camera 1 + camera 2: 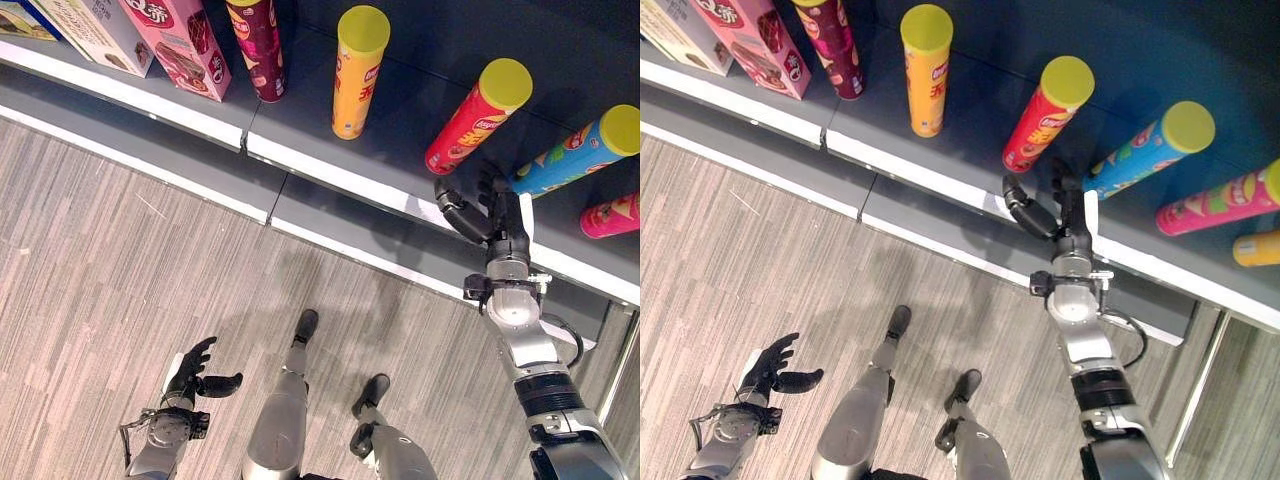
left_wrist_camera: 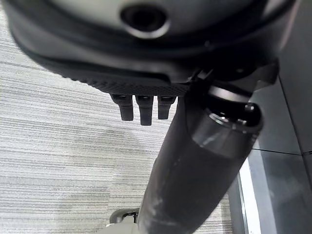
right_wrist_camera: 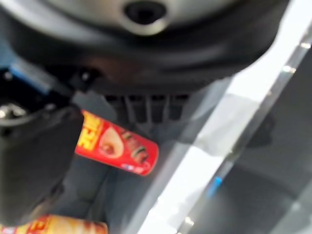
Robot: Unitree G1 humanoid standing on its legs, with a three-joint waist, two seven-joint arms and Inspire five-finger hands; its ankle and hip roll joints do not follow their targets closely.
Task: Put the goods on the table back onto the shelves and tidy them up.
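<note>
Several snack cans stand on the dark shelf point(image 1: 330, 165): a maroon can point(image 1: 258, 45), a yellow-orange can point(image 1: 357, 75), a red can point(image 1: 478, 115) with a yellow lid, a blue can point(image 1: 580, 150) and a pink can point(image 1: 610, 215). My right hand point(image 1: 497, 225) is raised over the shelf's white front edge, open and empty. Its fingers point(image 1: 1068, 190) reach between the red can point(image 1: 1048, 115) and the blue can point(image 1: 1150, 148), close to the blue can's base. The right wrist view has the red can point(image 3: 119, 146) past the fingers. My left hand point(image 1: 190, 375) hangs low over the floor, open and empty.
A pink box point(image 1: 180, 40) and a pale box point(image 1: 95, 30) stand on the shelf at the left. A lower grey ledge point(image 1: 200, 170) runs below the shelf edge. An orange can point(image 1: 1255, 248) stands at the far right. Grey wood-look floor point(image 1: 120, 280) lies in front.
</note>
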